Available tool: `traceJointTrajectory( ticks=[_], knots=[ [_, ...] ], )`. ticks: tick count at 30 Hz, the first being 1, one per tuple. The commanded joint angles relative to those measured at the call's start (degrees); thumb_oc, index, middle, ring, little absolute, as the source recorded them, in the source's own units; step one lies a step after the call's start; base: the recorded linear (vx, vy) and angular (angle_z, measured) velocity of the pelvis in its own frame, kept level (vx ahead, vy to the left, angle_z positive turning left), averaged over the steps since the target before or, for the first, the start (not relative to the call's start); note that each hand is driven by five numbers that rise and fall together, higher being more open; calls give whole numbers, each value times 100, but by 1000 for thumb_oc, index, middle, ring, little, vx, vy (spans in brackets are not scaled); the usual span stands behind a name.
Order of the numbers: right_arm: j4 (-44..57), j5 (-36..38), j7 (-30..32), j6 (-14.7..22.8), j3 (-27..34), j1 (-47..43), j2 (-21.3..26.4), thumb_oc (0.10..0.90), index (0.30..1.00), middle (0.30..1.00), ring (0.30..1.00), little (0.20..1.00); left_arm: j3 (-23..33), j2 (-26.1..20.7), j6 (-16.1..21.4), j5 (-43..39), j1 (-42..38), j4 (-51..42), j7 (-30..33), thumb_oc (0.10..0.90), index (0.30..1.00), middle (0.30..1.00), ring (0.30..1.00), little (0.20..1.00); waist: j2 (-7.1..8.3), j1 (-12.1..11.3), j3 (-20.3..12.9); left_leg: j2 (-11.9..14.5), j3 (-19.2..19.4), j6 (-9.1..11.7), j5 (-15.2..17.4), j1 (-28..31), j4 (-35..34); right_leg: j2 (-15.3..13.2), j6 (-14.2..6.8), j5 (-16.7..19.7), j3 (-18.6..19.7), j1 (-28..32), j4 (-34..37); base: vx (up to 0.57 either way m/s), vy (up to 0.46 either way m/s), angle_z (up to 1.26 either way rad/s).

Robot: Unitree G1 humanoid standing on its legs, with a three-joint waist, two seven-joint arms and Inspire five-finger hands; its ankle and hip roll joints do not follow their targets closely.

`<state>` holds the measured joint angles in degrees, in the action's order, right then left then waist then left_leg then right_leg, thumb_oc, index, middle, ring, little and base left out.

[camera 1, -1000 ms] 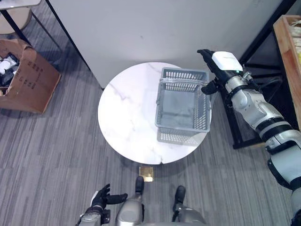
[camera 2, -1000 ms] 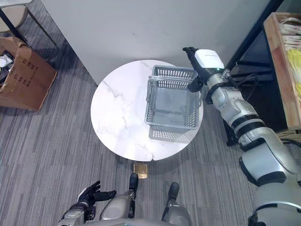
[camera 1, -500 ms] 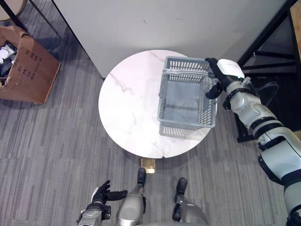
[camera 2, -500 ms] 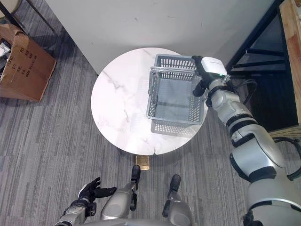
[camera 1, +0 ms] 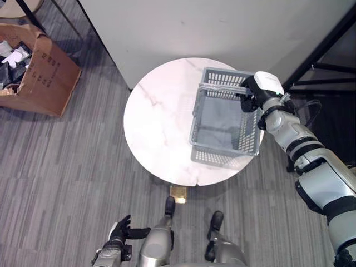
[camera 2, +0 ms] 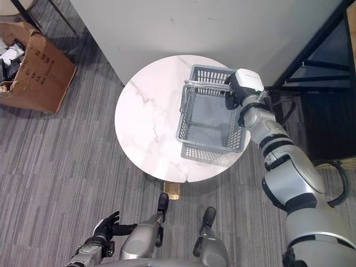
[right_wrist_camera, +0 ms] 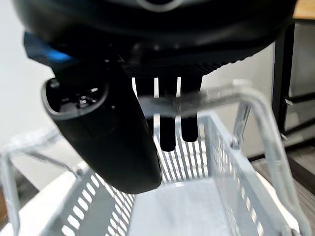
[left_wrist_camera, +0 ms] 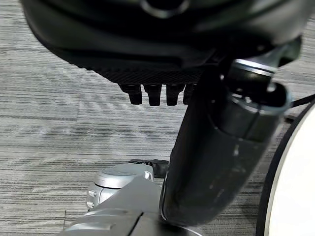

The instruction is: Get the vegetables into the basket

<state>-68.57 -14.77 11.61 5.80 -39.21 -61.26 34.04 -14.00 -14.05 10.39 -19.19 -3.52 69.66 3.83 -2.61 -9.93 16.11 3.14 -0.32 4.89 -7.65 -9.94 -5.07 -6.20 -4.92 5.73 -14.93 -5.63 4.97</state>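
Right hand (right_wrist_camera: 106,125): fingers (right_wrist_camera: 168,132) hang roughly straight beside the thumb, their tips reaching past the raised wire handle (right_wrist_camera: 206,96) of the grey slotted plastic basket (camera 1: 225,125). The handle bar crosses in front of the fingers. Whether they hook it or only touch it cannot be told; no firm curl is visible, but the hand is closing. In the head views the right hand (camera 1: 257,92) sits at the basket's far right corner, over the rim.

The basket stands on the round white marble tabletop (camera 1: 161,128) at its right edge, with its near right corner overhanging slightly. The interior looks empty. No vegetables are seen on the tabletop.

Left hand (camera 1: 119,236) is low beside the body, fingers loosely spread, holding nothing.

Judgement: the step in hand is grasping the basket by its handle. To do it well, the fingers should close fully round the handle before any pull. The basket should be lifted without tipping. A half-hooked handle risks slipping.
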Motion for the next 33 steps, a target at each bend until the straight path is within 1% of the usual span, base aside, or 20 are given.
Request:
traceJointTrajectory(
  ticks=[1, 4, 9, 10, 11, 12, 13, 14, 15, 16, 17, 18, 19, 20, 23, 26, 27, 28, 30, 33],
  knots=[
    [-78, 130, -44, 155, -240, -319, 11, 400, 300, 300, 300, 300, -415, -153, 65, 58, 48, 235, 69, 900, 1000, 1000, 1000, 1000, 262, -39, -103, 60, 64, 94, -60, 37, 7, -595, -510, 355, 240, 67, -28, -8, 13, 16],
    [-237, 118, -133, 164, -142, -27, 118, 400, 300, 300, 300, 300, -442, -134, 57, 187, 63, 243, 28, 900, 1000, 1000, 1000, 1000, 261, -36, -114, 45, 43, 88, -47, 52, 7, -611, -525, 362, 206, 92, -25, -17, 13, 12],
    [128, 73, -88, 193, -110, 61, 334, 400, 300, 300, 300, 300, -408, -135, 12, 315, 61, 301, -1, 900, 1000, 1000, 1000, 1000, 316, 41, -148, 72, 120, 81, 2, 161, 7, -608, -523, 364, 274, 141, -27, 2, 5, 0],
    [962, 41, -79, 243, -142, 111, 644, 400, 300, 300, 300, 300, -335, -150, -12, 371, 100, 332, -22, 900, 1000, 1000, 1000, 1000, 387, 133, -229, 102, 194, 75, 59, 296, 13, -599, -522, 354, 343, 208, -29, 29, 9, -3],
    [969, 41, -81, 238, -139, 116, 649, 400, 300, 300, 300, 300, -338, -149, -12, 371, 100, 332, -22, 900, 1000, 1000, 1000, 1000, 386, 130, -225, 102, 196, 75, 60, 302, 12, -599, -522, 354, 345, 212, -29, 76, 19, -3],
    [1870, -20, -113, 294, -109, 251, 1019, 400, 300, 300, 300, 300, -241, -176, -45, 441, 150, 341, -58, 900, 1000, 1000, 1000, 1000, 434, 235, -315, 124, 241, 81, 110, 411, 23, -598, -533, 330, 372, 283, -31, 60, 11, -4],
    [2274, -27, -138, 316, -47, 347, 1195, 400, 300, 300, 300, 300, -203, -183, -65, 481, 179, 349, -80, 900, 1000, 1000, 1000, 1000, 458, 275, -354, 131, 276, 81, 128, 464, 20, -596, -538, 324, 392, 322, -28, 60, 11, -7],
    [2276, -27, -138, 316, -45, 349, 1195, 400, 300, 300, 300, 300, -204, -183, -65, 481, 179, 349, -80, 900, 1000, 1000, 1000, 1000, 458, 273, -354, 131, 277, 81, 128, 465, 20, -596, -538, 324, 393, 323, -28, 57, 10, -14],
    [3350, -24, -234, 419, 138, 669, 1643, 400, 300, 300, 300, 300, -32, -181, -118, 550, 229, 393, -101, 900, 1000, 1000, 1000, 1000, 489, 415, -443, 156, 342, 89, 171, 599, 16, -589, -543, 301, 429, 388, -32, 89, 7, -27],
    [4291, -4, -361, 614, 527, 1259, 2179, 400, 300, 300, 300, 300, 117, -174, -169, 699, 336, 415, -175, 900, 1000, 1000, 1000, 1000, 489, 555, -572, 184, 419, 107, 218, 751, 7, -580, -546, 267, 445, 487, -25, 90, 7, -28],
    [4315, -6, -369, 607, 560, 1296, 2190, 400, 300, 300, 300, 300, 105, -180, -170, 700, 339, 414, -175, 900, 1000, 1000, 1000, 1000, 492, 543, -573, 185, 418, 108, 220, 755, 7, -579, -546, 266, 444, 492, -24, 54, -7, -30],
    [4536, 93, -428, 659, 758, 1539, 2299, 400, 300, 300, 300, 300, 133, -176, -178, 768, 369, 437, -200, 900, 1000, 1000, 1000, 1000, 497, 585, -608, 195, 443, 115, 227, 797, 7, -573, -547, 257, 448, 519, -24, 38, -20, -37],
    [5386, 300, -699, 863, 1162, 2208, 2673, 400, 300, 300, 300, 300, 208, -128, -213, 965, 448, 499, -269, 900, 1000, 1000, 1000, 1000, 507, 716, -690, 218, 530, 125, 260, 916, 7, -549, -550, 250, 494, 576, -24, 38, -20, -31],
    [5407, 301, -707, 857, 1192, 2241, 2683, 400, 300, 300, 300, 300, 198, -130, -213, 967, 449, 498, -269, 900, 1000, 1000, 1000, 1000, 507, 704, -689, 219, 532, 125, 261, 920, 7, -548, -550, 250, 495, 579, -24, 46, -16, -27],
    [6008, 283, -884, 1031, 1538, 2824, 3168, 400, 300, 300, 300, 300, 266, -100, -233, 1196, 531, 552, -373, 900, 1000, 1000, 1000, 1000, 502, 857, -773, 244, 631, 127, 291, 1021, 7, -524, -556, 244, 570, 599, -22, 29, -2, -22],
    [6567, 205, -979, 1138, 2152, 3597, 3470, 400, 300, 300, 300, 300, 325, -73, -235, 1329, 574, 564, -436, 900, 1000, 1000, 1000, 1000, 501, 1008, -829, 271, 745, 127, 322, 1093, 7, -510, -566, 259, 654, 583, -21, 19, -4, -17],
    [6762, -2, -1010, 1186, 2415, 3980, 3680, 400, 300, 300, 300, 300, 370, -74, -220, 1366, 589, 539, -451, 900, 1000, 1000, 1000, 1000, 508, 1069, -844, 265, 809, 124, 354, 1147, 33, -507, -572, 258, 701, 581, -35, 29, 5, -17],
    [6782, -4, -1014, 1184, 2469, 4036, 3683, 400, 300, 300, 300, 300, 355, -79, -220, 1366, 587, 538, -451, 900, 1000, 1000, 1000, 1000, 510, 1050, -841, 265, 813, 124, 356, 1152, 33, -507, -573, 257, 704, 584, -35, 30, 12, -24],
    [6898, -196, -964, 1215, 2867, 4580, 3814, 400, 300, 300, 300, 300, 388, -51, -212, 1385, 579, 517, -469, 900, 1000, 1000, 1000, 1000, 530, 1143, -833, 256, 897, 121, 433, 1189, 166, -521, -577, 257, 771, 597, -62, 14, 14, -29],
    [7058, -200, -860, 1244, 3501, 5228, 3620, 400, 300, 300, 300, 300, 429, -35, -164, 1442, 572, 450, -453, 900, 1000, 1000, 1000, 1000, 565, 1289, -776, 229, 1018, 89, 645, 1114, 579, -578, -589, 239, 898, 552, -201, -1, 33, -15]
  ],
)
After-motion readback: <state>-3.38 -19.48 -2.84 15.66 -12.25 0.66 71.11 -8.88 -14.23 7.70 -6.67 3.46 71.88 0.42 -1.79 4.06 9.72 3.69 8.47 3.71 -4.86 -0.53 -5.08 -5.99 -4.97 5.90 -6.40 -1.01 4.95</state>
